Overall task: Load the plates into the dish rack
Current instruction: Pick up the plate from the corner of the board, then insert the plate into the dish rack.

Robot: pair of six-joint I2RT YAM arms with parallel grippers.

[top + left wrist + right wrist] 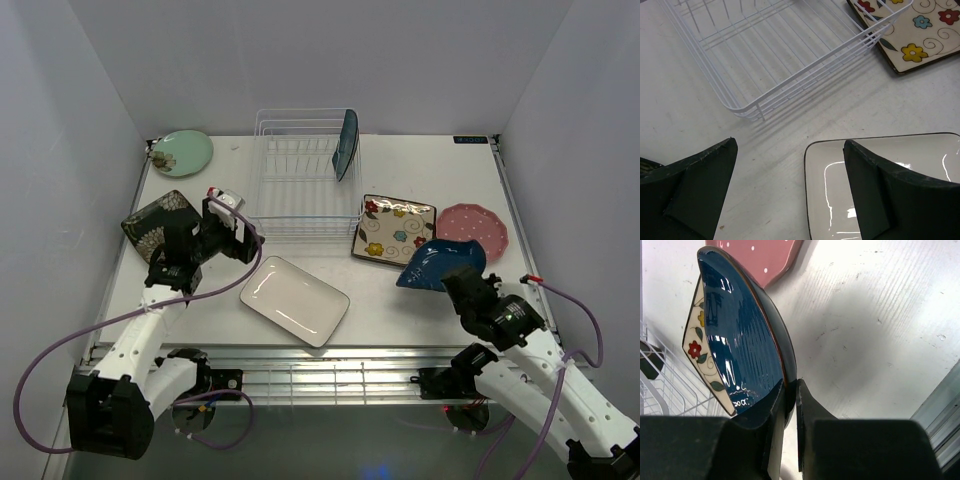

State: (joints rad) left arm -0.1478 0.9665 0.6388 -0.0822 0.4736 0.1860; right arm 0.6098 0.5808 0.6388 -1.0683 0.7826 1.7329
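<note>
The right gripper (790, 400) has its dark fingers pressed together on the rim of the dark blue plate (740, 340). This is a glossy glazed dish with fine ribbing and a thin brown edge, held tilted up off the white table (420, 165). Past those fingertips, partly behind the blue plate, lies the patterned square plate (395, 230), cream with red, yellow and blue flowers inside a dark border. Beside that lies the round pink plate (472, 230), white-dotted with a wavy edge.

The left gripper (790, 150) has its fingers spread wide and pinches nothing. One finger hangs over a rounded corner of the shiny white rectangular plate (825, 195), which has a thin dark rim. Just ahead of the fingertips is the dish rack (765, 60), a basket of thin white wire. A teal plate (346, 145) stands upright at its far right end. Behind the fingers lies a dark floral plate (150, 225), and far beyond them a round pale green plate (182, 153).
</note>
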